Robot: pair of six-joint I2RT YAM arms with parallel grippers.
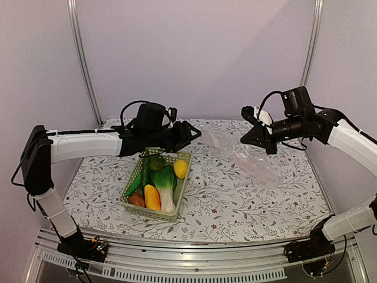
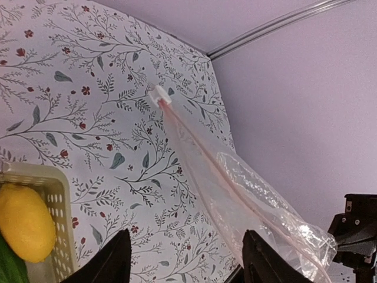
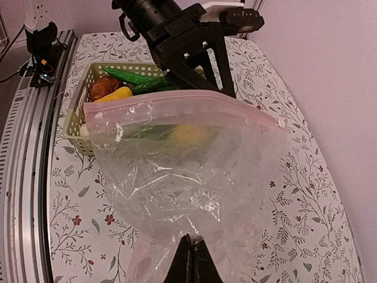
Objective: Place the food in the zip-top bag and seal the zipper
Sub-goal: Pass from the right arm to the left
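Observation:
The clear zip-top bag (image 1: 247, 156) hangs from my right gripper (image 1: 254, 137) clear of the table. In the right wrist view my right gripper (image 3: 193, 254) is shut on the bag's (image 3: 182, 171) middle, and the pinkish zipper (image 3: 159, 96) runs along the far mouth. My left gripper (image 1: 189, 134) is open and empty above the basket's far end, left of the bag. In the left wrist view my left gripper (image 2: 185, 262) faces the bag (image 2: 241, 188). The food lies in the basket: lemon (image 1: 181, 168), lime (image 1: 156, 163), bok choy (image 1: 165, 186), orange-yellow piece (image 1: 152, 197), reddish-brown one (image 1: 136, 200), cucumber (image 1: 134, 185).
The pale green slatted basket (image 1: 184, 187) stands left of centre on the flowered tablecloth (image 1: 247, 206). A white slider tab (image 2: 159, 95) sits at the zipper's far end. Walls close the back and sides. A metal rail (image 1: 194, 259) runs along the near edge.

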